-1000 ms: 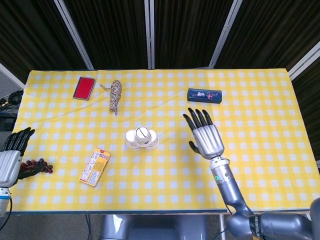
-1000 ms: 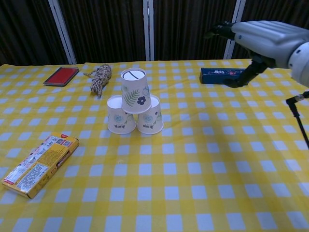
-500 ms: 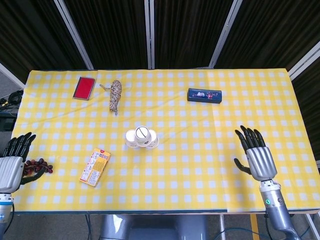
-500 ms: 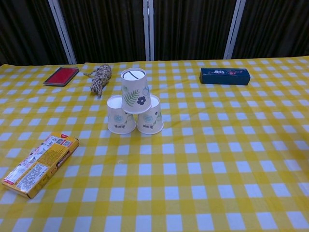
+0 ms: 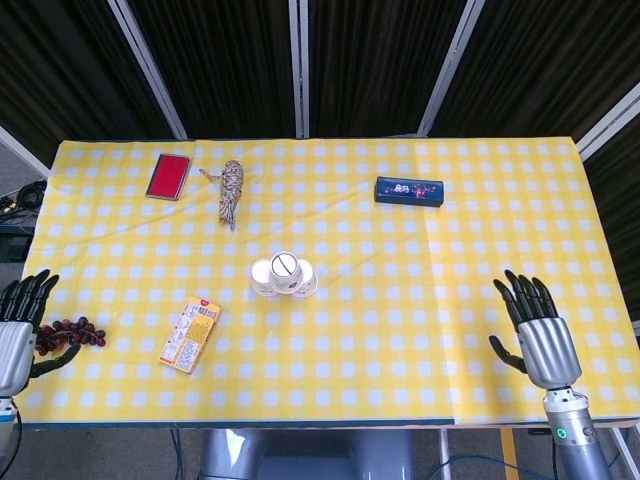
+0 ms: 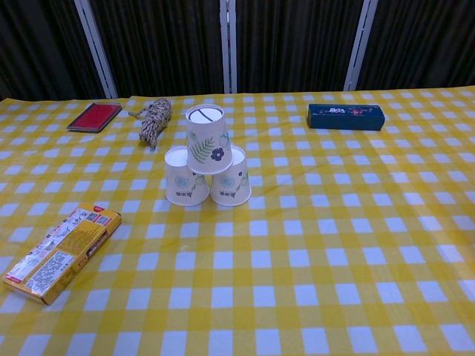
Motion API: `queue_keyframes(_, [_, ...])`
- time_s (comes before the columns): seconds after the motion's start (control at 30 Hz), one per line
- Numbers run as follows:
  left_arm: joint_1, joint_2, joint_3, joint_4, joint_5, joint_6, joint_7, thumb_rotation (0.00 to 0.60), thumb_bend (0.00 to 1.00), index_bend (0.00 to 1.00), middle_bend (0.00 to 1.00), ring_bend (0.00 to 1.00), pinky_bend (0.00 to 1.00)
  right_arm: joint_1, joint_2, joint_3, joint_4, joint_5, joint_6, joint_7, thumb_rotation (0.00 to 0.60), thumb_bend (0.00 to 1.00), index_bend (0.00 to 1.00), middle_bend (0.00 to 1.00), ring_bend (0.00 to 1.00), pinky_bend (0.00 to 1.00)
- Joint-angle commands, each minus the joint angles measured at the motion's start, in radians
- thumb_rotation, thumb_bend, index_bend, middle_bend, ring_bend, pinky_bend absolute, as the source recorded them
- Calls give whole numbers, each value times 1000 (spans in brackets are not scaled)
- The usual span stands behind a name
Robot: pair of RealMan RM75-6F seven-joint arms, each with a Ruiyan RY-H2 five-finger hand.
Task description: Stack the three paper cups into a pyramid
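Observation:
Three white paper cups with leaf and flower prints stand upside down as a pyramid in the middle of the table. The top cup [image 6: 206, 139] [image 5: 286, 267] rests on the left bottom cup [image 6: 185, 177] [image 5: 263, 277] and the right bottom cup [image 6: 231, 178] [image 5: 305, 282]. My right hand [image 5: 540, 332] hovers near the table's front right corner, fingers spread, holding nothing. At the front left edge, my left hand [image 5: 18, 330] is open and empty too. Neither hand appears in the chest view.
On the yellow checked tablecloth [image 5: 400, 260] lie a yellow snack box [image 5: 190, 334] [image 6: 59, 252], a bunch of dark grapes [image 5: 70, 331], a red case [image 5: 167, 176] [image 6: 93, 116], a rope bundle [image 5: 231, 190] [image 6: 154, 121] and a dark blue box [image 5: 408, 190] [image 6: 346, 116].
My right hand has drawn back from beside the cups to the front right corner, leaving the chest view. The left hand slid slightly back. The cup pyramid stays put.

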Motion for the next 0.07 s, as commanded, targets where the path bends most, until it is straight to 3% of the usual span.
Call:
queue_keyframes(0.03, [1,0,1,-2,3,-1,4,600,155,0,0,0,0,-11,9,13,-8,-6,3,13,600,182,38,0,0,0])
queue_keyframes(0.07, [0,-1,1,-1,3,-3,8,600,155,0,0,0,0,-13,13,19,-11,-6,4,18,600,182,38,0,0,0])
